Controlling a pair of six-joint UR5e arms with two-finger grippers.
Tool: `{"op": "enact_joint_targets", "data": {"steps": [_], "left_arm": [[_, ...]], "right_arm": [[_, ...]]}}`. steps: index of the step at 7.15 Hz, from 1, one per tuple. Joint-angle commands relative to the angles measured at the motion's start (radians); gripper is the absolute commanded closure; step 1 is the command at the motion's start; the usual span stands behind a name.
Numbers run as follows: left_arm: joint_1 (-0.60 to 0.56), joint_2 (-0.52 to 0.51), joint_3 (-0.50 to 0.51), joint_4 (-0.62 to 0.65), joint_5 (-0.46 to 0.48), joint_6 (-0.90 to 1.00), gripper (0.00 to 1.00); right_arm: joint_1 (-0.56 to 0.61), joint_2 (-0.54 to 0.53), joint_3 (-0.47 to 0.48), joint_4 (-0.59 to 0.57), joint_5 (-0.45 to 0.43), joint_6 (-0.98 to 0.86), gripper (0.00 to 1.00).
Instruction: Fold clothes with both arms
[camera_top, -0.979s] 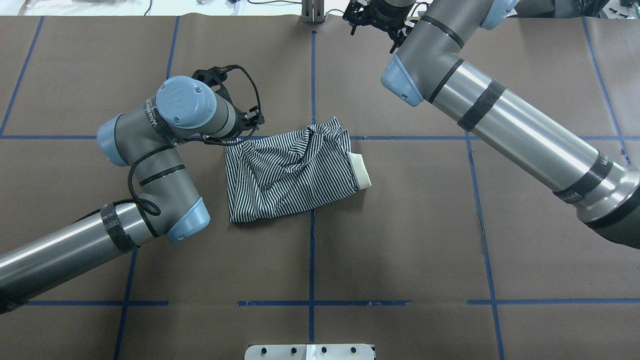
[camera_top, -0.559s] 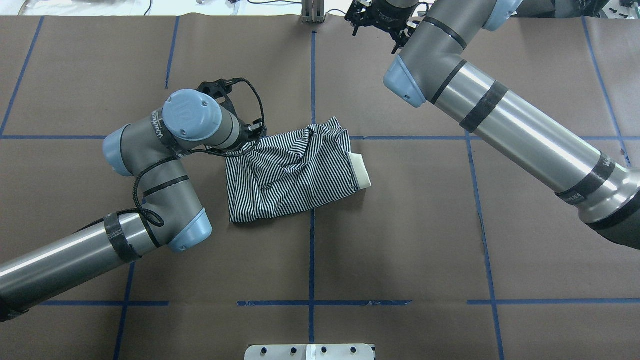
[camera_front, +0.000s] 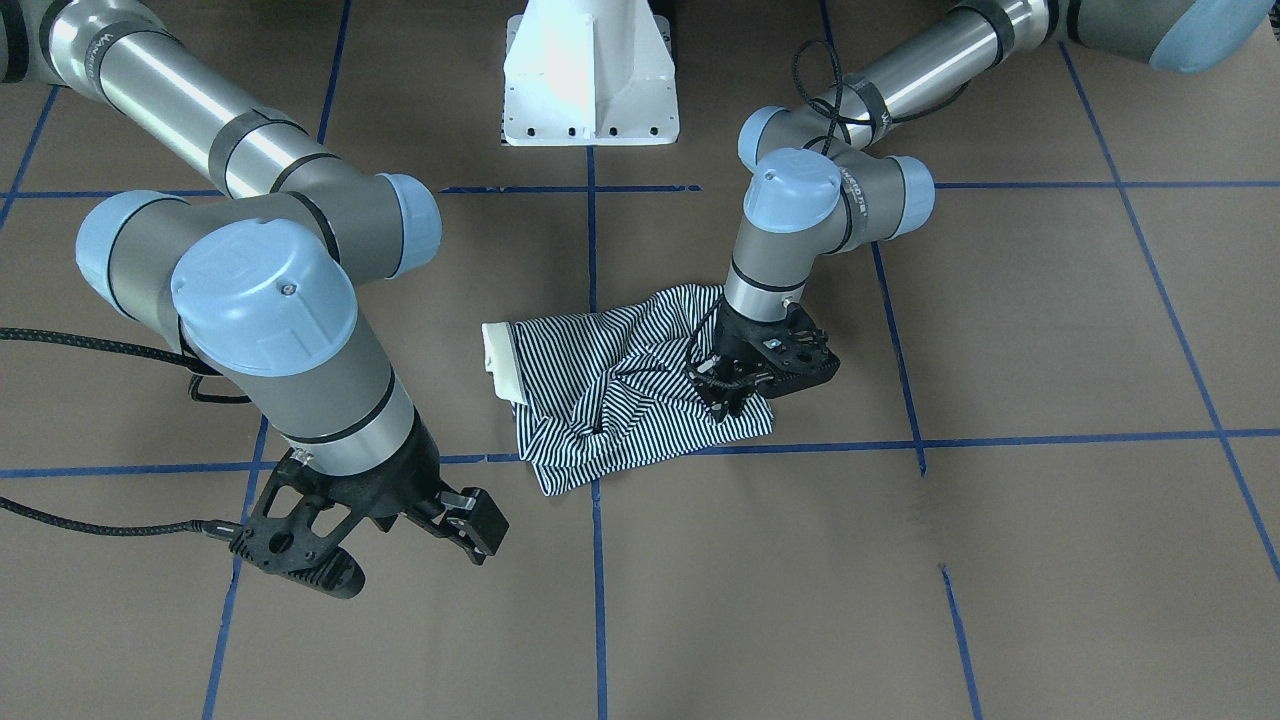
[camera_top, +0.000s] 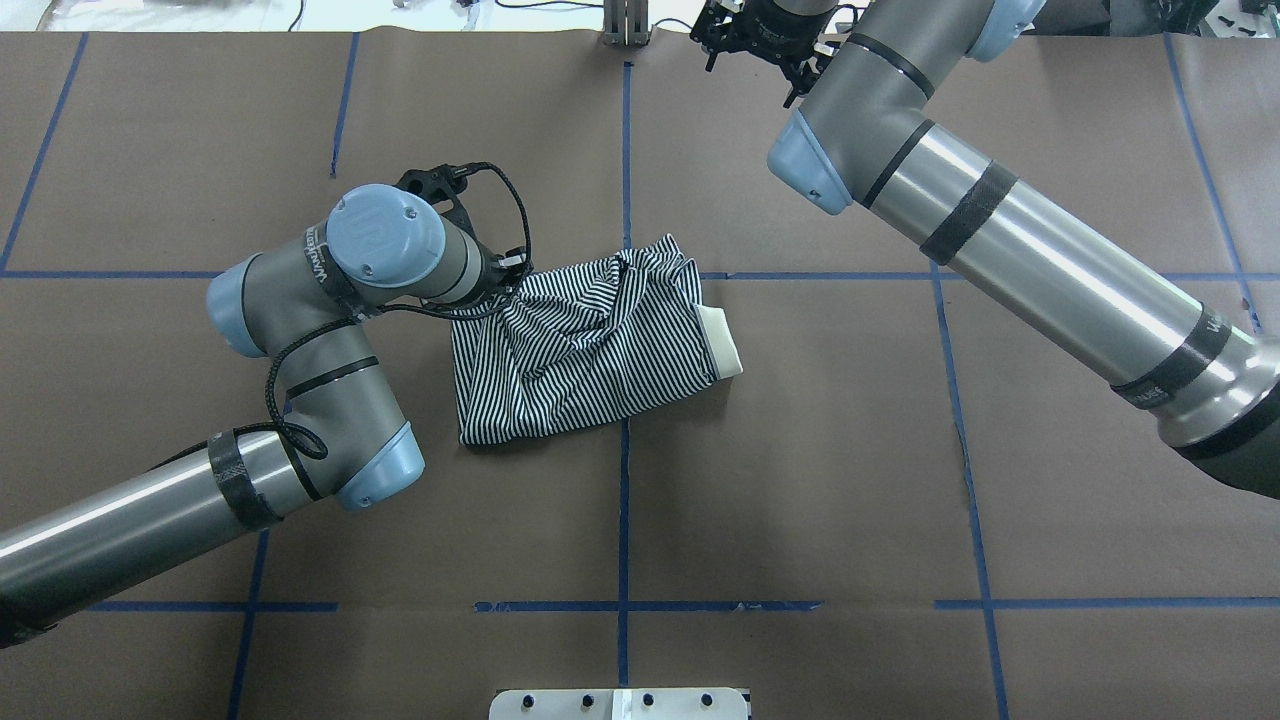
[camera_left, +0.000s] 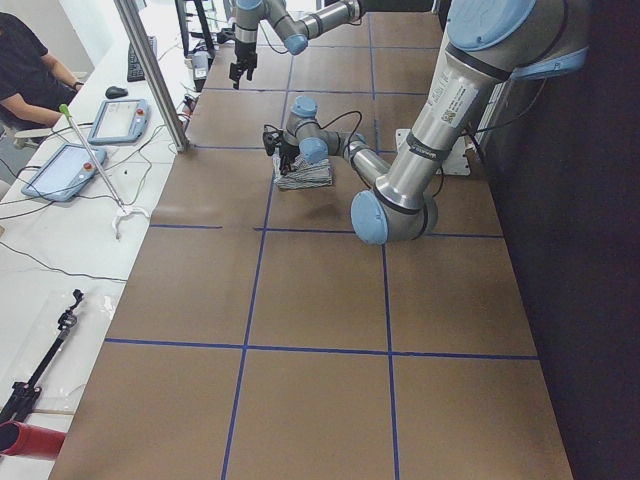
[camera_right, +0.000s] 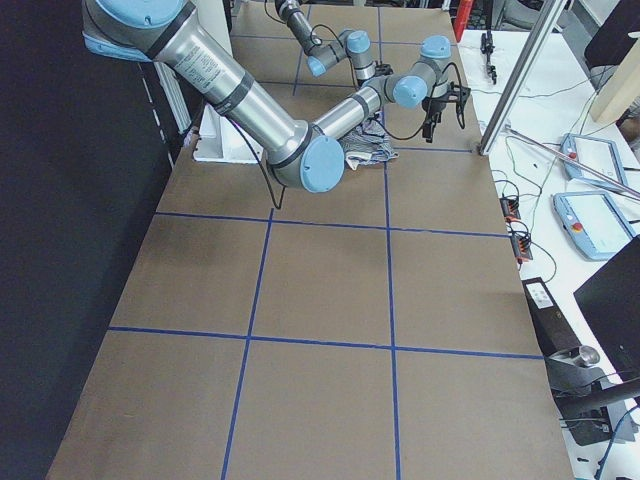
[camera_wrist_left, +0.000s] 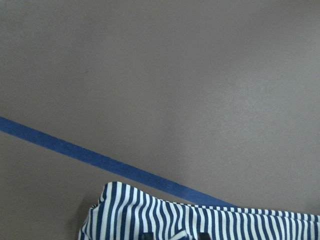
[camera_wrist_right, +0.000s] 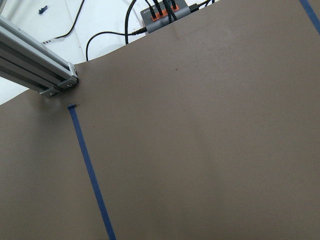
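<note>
The brown tabletop (camera_top: 800, 480), gridded with blue tape lines (camera_top: 623, 500), carries everything. The right arm (camera_top: 1040, 260) reaches diagonally towards the far edge. The left arm (camera_top: 300, 360) bends at its wrist just beside the shirt. A white pedestal base (camera_front: 590, 70) stands on the robot's side, and an aluminium post (camera_top: 625, 25) stands at the far edge.

The polo shirt (camera_top: 580, 350) lies near the tabletop's middle, across the central tape line, folded into a rumpled rectangle. Its long axis runs from the robot's left to its right, slightly tilted. The cream collar (camera_top: 722, 342) pokes out at the end towards the robot's right.

The left claw (camera_front: 733, 400) points down at the shirt's far corner on the robot's left and is closing on the striped cloth there; creases run towards it. The right claw (camera_front: 460, 530) hangs over bare tabletop near the far edge, well apart from the shirt and carrying nothing; its jaws are wide apart.

Only the left wrist stands at the shirt; bare tabletop lies along its other edges.
</note>
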Motion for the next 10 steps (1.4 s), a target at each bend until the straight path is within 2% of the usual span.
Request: {"op": "enact_joint_targets", "data": {"steps": [1,4,6,10], "left_arm": [[0.000,0.005,-0.001,0.000,-0.002,0.000,1.00],[-0.038,0.005,-0.022,0.022,-0.008,0.047,1.00],[-0.061,0.089,-0.097,0.062,-0.009,0.150,1.00],[-0.058,0.103,-0.099,0.063,-0.006,0.140,1.00]], "right_arm": [[0.000,0.000,0.000,-0.001,-0.001,0.001,0.00],[0.000,0.000,0.000,0.001,-0.001,0.000,0.00],[0.000,0.000,0.000,0.001,-0.001,0.003,0.00],[0.000,-0.008,0.002,0.004,-0.001,0.001,0.00]]}}
